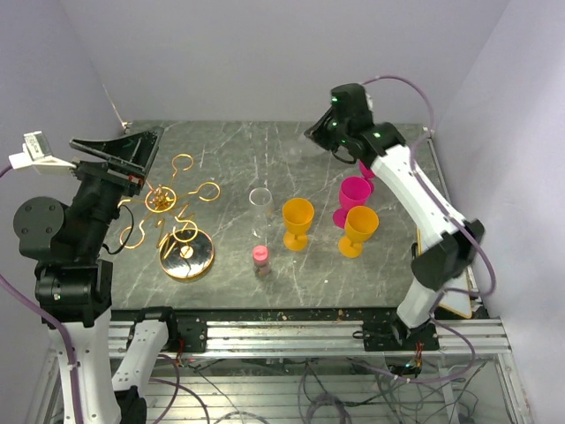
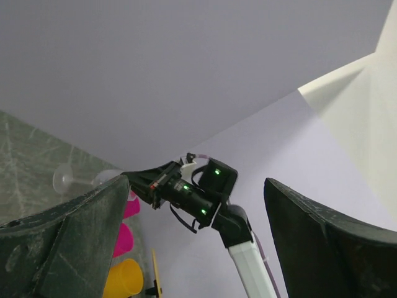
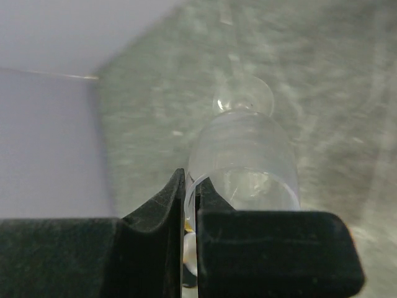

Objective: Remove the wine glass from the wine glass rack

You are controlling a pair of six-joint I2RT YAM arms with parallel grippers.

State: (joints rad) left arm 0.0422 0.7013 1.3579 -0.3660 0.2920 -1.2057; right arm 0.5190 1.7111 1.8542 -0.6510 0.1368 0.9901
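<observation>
Wine glass in right tool, aloft

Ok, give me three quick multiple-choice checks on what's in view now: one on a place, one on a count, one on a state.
1. Where is the clear wine glass?
A. lying flat on the table
B. pinched in the right gripper
C. in the left gripper

2. How many orange goblets stand on the table?
A. one
B. two
C. four

3. How is the left gripper?
A. open and empty
B. shut on the wine glass
C. shut on an orange goblet

Answers:
1 B: the right wrist view shows the fingers closed on the glass's rim.
2 B: the top view shows two, upright, right of centre.
3 A: the left wrist view shows the fingers spread wide with nothing between them.
</observation>
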